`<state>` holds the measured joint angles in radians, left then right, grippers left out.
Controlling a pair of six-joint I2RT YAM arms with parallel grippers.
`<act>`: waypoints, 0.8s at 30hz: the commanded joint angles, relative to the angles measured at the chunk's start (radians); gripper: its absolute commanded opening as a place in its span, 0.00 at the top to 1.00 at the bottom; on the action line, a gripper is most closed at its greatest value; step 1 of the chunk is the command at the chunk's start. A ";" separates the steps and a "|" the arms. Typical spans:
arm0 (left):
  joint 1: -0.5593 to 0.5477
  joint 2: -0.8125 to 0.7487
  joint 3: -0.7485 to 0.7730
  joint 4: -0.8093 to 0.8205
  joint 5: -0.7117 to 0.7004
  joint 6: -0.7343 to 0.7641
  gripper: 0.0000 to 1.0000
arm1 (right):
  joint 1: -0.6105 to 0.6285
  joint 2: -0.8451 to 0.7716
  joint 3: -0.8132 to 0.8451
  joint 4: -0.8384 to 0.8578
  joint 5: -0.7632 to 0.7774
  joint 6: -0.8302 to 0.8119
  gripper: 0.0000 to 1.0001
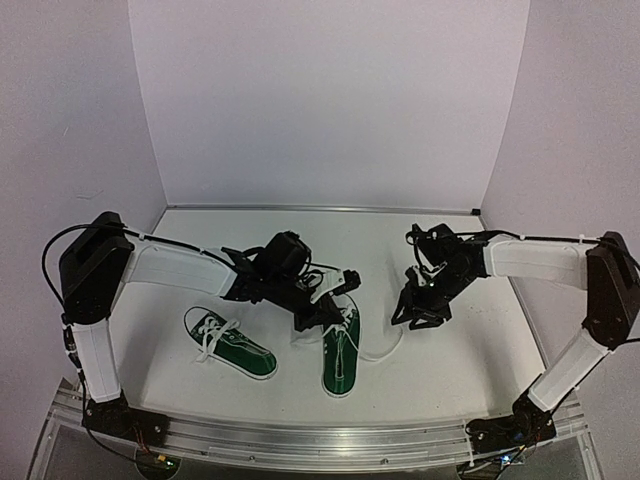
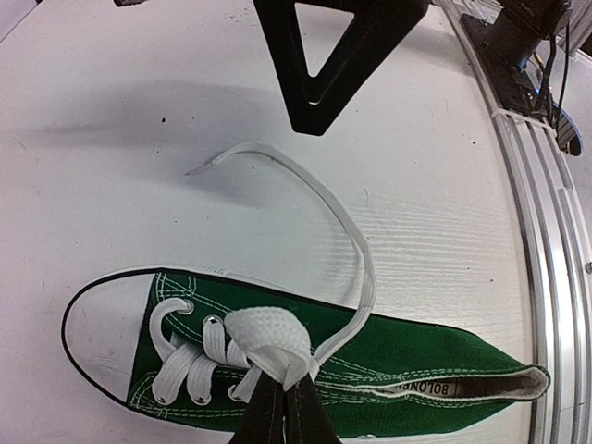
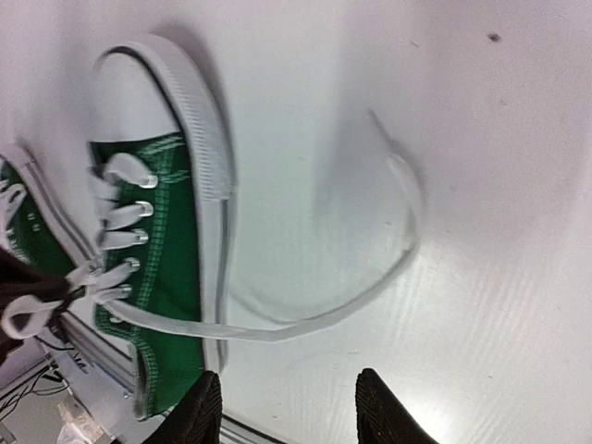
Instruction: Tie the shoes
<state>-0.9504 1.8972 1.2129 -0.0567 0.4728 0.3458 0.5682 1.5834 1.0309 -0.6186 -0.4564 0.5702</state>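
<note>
Two green shoes lie on the white table (image 1: 450,370), both on their soles and well apart. The left-hand shoe (image 1: 235,350) points its white toe cap far and left, with its laces splayed loosely over the tongue; from the top view it is hard to say whether any knot is in them. The right-hand shoe (image 1: 340,365) lies near the middle of the table, toe toward the far side and heel toward the aluminium rail (image 1: 300,435) at the near edge.

The left gripper (image 2: 280,393) is down over the right-hand shoe's eyelets. Its two fingers are pressed together, pinching a loop of lace (image 2: 268,338) that bunches up just above the tongue. From that same spot the free lace (image 2: 356,250) leaves the shoe, sweeps out in a wide arc over the table to the shoe's right, and ends flat on the surface, touching nothing else.

The right gripper (image 3: 282,407) hangs to the right of the right-hand shoe, apart from it, near the free lace's tip. Its wrist view shows both fingertips (image 3: 199,407) spread wide with nothing between them, only bare table and the curve of lace beyond. The two grippers are near each other but do not touch.
</note>
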 commanded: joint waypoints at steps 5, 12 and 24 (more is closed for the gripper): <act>-0.009 -0.057 -0.010 -0.007 0.006 0.028 1.00 | 0.002 0.128 0.039 -0.091 0.181 -0.007 0.55; -0.021 -0.064 -0.029 0.004 -0.006 0.048 1.00 | 0.002 0.244 0.094 -0.082 0.191 -0.025 0.61; -0.032 -0.089 -0.074 0.041 -0.040 0.076 1.00 | 0.002 0.267 0.388 -0.048 0.071 -0.100 1.00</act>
<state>-0.9767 1.8769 1.1562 -0.0549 0.4593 0.3931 0.5682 1.8729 1.2519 -0.7070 -0.3146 0.5208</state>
